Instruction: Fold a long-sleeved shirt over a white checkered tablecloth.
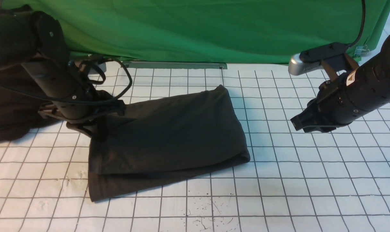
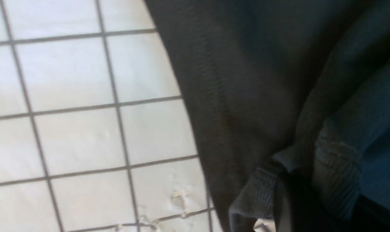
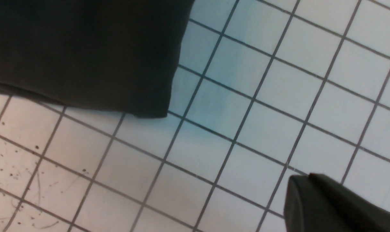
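While folded into a thick dark rectangle, lying flat at the middle of the white checkered tablecloth [image 1: 310, 180]: the long-sleeved shirt [image 1: 169, 135], layers stacked, lower layer peeking out along the near edge. No print or collar on show from the front, just plain dark fabric.

Over to the left gripper [image 1: 96, 130], down low at the shirt's left edge, right on the cloth. Seen from the left wrist, closed in on a bunched ribbed edge [image 2: 336, 167] of the shirt, fabric gathered and wrinkled around one dark finger [image 2: 288, 206]. Pinching that ribbed edge, by the look of it, though with the jaws mostly buried in cloth. Bare grid squares just beside the seam.

Now the right gripper [image 1: 296, 124]: hanging in the air off the shirt's right side, well apart from it, angled down toward the tablecloth. From the right wrist, pressed together into a single dark wedge [image 3: 310, 199], gripping nothing, with the shirt's corner far across the grid.

Behind the left arm, a second black garment heap [image 1: 8, 109], crumpled at the far left edge. Green backdrop [image 1: 198, 29] draped across the back. Scattered dark specks [image 1: 207, 219] on the near squares of the tablecloth.
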### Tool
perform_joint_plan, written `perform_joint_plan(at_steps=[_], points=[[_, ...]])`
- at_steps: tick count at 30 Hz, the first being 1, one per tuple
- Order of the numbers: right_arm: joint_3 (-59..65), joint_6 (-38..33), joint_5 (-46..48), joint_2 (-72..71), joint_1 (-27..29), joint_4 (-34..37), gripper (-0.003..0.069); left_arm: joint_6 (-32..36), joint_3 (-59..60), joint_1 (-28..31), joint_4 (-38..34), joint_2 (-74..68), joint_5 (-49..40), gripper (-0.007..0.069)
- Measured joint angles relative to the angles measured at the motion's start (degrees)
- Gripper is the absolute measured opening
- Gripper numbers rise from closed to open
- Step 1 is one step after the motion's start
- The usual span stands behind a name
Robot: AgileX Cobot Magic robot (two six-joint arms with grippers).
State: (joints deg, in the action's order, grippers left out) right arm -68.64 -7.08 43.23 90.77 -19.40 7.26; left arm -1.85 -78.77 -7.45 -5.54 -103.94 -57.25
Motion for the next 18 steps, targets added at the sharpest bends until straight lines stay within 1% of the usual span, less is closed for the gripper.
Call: perform_joint_plan(at_steps=[8, 12, 14, 15, 16, 17, 18], points=[[0.0, 0.0, -0.2, 0.0, 0.0, 0.0, -0.0002, -0.6, 0.1, 0.1, 1.8, 0.0, -0.6, 0.0031], [-0.3, -2.4, 0.3, 0.0, 0.0, 3.0, -0.0002, -0.7, 0.1, 0.1, 1.8, 0.0, -0.7, 0.0068], [-1.8, -7.0, 2.0, 0.1, 0.0, 8.4, -0.0002, -0.8, 0.1, 0.1, 1.8, 0.0, -1.0, 0.0126], [-2.8, -9.1, 3.0, 0.2, 0.0, 11.2, -0.0002, -0.8, 0.1, 0.1, 2.0, 0.0, -1.5, 0.0167], [-4.1, -11.0, 4.1, 0.5, 0.0, 13.8, -0.0002, -0.8, 0.1, 0.1, 2.1, 0.0, -2.0, 0.0188], [-5.5, -12.6, 5.6, 1.0, 0.0, 16.0, -0.0002, -0.8, 0.1, 0.1, 2.3, 0.0, -2.7, 0.0232], [-5.8, -13.0, 5.9, 1.3, 0.0, 16.7, -0.0002, -0.8, 0.1, 0.1, 2.3, 0.0, -2.8, 0.0247]])
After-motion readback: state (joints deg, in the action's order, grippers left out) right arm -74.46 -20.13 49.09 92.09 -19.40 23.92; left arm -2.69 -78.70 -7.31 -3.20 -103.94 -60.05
